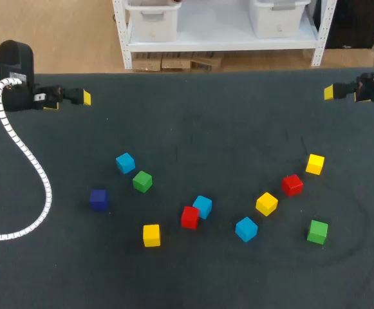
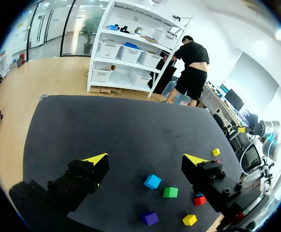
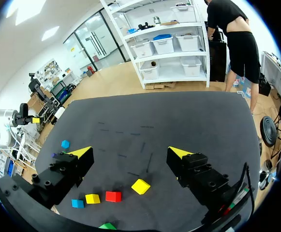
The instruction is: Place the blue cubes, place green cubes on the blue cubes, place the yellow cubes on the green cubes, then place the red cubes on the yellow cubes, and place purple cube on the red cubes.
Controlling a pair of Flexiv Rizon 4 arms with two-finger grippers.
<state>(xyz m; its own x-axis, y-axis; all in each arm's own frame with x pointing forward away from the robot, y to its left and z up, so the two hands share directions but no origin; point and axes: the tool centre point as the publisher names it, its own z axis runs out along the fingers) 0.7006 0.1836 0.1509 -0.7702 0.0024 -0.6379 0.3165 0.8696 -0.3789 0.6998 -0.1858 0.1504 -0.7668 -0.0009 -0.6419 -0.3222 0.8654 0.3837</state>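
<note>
The left gripper [image 2: 147,162] and right gripper [image 3: 128,152] are both wide open and hold nothing, near the far corners of the dark surface [image 1: 206,122]. The purple cube [image 1: 98,199] lies on the near half, toward the left side, well apart from both grippers. At mid-surface, 1 red cube [image 1: 190,217] touches 1 blue cube [image 1: 202,206].
</note>
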